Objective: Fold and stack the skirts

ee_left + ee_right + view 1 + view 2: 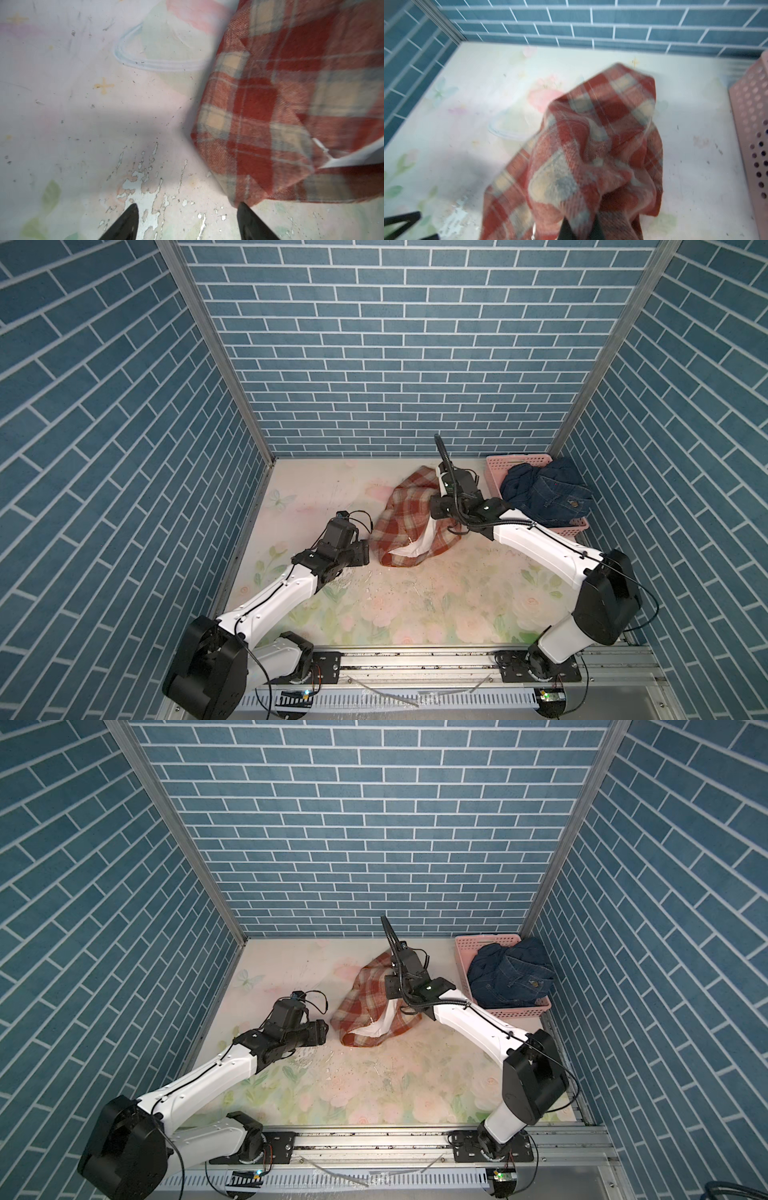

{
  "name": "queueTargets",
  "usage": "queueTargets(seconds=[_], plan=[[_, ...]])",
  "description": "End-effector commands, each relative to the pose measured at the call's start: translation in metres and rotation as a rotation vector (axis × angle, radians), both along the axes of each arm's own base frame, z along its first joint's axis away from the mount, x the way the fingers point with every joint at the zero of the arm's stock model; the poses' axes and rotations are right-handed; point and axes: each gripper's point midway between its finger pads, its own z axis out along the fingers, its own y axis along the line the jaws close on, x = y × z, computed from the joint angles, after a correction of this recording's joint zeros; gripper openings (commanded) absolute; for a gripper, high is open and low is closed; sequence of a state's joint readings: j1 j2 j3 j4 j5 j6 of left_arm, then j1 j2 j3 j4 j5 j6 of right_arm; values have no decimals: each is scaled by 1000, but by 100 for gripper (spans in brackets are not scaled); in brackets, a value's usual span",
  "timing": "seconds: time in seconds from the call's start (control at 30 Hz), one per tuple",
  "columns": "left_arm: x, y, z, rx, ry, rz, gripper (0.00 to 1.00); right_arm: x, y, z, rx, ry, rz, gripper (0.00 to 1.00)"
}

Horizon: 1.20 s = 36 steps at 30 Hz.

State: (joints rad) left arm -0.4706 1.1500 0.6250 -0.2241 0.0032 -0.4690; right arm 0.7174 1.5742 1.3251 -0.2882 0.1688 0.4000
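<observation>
Blue brick-patterned walls enclose a pale floral tabletop — scuffed, its print flaking in patches.

I saw a pink basket at the far right, by the right wall. A floral mat covered the table, and a flaked patch showed in its print near the left. Blue brick walls closed three sides. A metal rail ran along the near edge.
</observation>
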Motion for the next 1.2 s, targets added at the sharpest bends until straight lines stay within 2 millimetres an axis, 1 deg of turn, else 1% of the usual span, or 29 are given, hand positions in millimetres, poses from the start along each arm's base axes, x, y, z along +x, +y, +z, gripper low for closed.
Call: queueTargets(seconds=[0.0,0.17,0.37,0.47,0.57,0.67,0.83,0.9,1.17], plan=[[0,-23,19,-118,-79,-65,74,5,4,51,105,-64,-37,0],[-5,-44,28,-195,-144,-125,74,14,6,78,181,-114,-75,0],[-16,-71,30,-250,-192,-205,74,26,9,99,227,-148,-116,0],[-23,-84,22,-213,-207,-256,75,30,10,107,247,-159,-133,0],[-23,-91,10,-159,-212,-271,75,32,11,114,278,-167,-140,0],[-16,-100,-1,-125,-213,-271,75,31,11,125,302,-178,-144,0],[-2,-123,-8,-126,-245,-283,75,29,6,139,326,-197,-158,0],[-1,-133,-10,-135,-254,-300,75,29,4,142,328,-206,-167,0],[-15,-162,-18,-102,-306,-393,76,30,-3,148,334,-224,-193,0]])
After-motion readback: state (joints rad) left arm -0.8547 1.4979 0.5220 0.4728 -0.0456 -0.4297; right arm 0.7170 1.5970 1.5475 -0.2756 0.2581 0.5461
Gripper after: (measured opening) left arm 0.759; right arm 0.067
